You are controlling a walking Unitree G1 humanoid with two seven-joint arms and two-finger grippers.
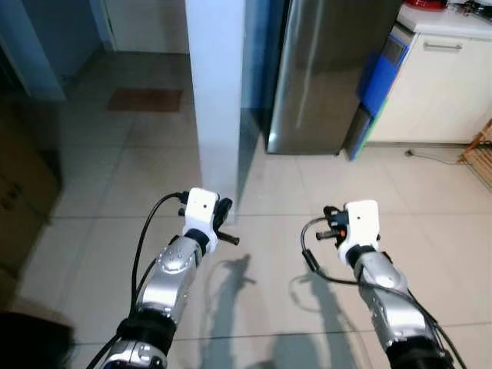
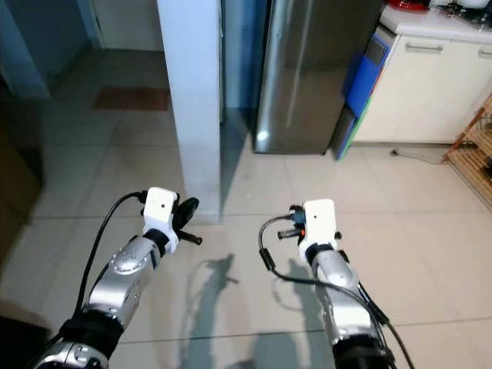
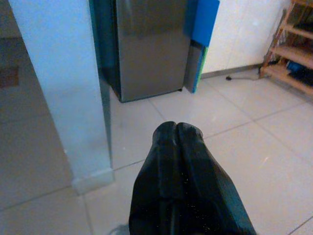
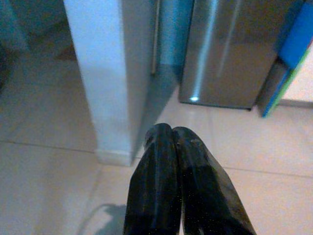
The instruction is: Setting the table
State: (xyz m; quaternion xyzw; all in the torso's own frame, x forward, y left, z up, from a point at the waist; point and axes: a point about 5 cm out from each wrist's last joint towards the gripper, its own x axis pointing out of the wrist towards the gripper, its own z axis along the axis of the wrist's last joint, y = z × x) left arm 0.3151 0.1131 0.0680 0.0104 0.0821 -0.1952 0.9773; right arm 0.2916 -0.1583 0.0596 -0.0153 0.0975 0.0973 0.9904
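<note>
A: Jaws?
B: left gripper (image 3: 172, 128) and right gripper (image 4: 172, 131) both clenched, empty.
A: Tableware?
B: None ahead of either. Just pillar (image 1: 219, 92), fridge (image 1: 330, 69). Nearer arm: can't tell.

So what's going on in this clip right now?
Nothing is being handled. The robot stands on a tiled kitchen floor, facing a white pillar and a steel fridge. Both arms are held out in front; the left gripper and right gripper are shut and empty. No table or tableware can be seen.
</note>
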